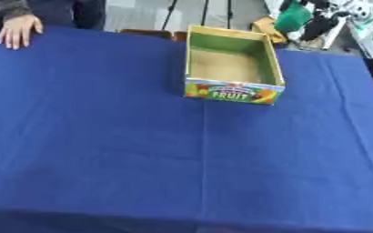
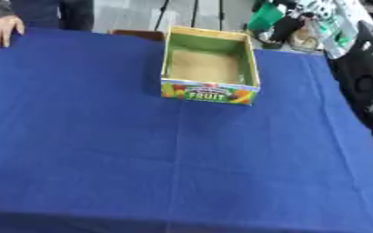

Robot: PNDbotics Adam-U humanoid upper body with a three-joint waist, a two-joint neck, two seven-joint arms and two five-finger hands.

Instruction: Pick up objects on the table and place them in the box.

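We see an open cardboard box (image 1: pixel 231 89) toward the far middle of the blue tablecloth (image 1: pixel 142 150), long axis running away from us, printed "FRUIT" end facing us, brown floor showing inside, our right hand in view at the upper right, our left out of view, its state untold.

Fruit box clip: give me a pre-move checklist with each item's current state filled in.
1. Open cardboard box with green inner walls and a FRUIT label upright, mouth up: ok.
2. Box interior free to receive: ok, only its bare tan floor shows.
3. Objects to pick present on the blue tablecloth: not ok, none visible.
4. Robot's left and right hands ready: cannot tell, only the right shows in the views.
5. Far left corner clear: not ok, a person's bare hand rests on the cloth there.
6. Black arm part at the right edge: cannot tell its pose.
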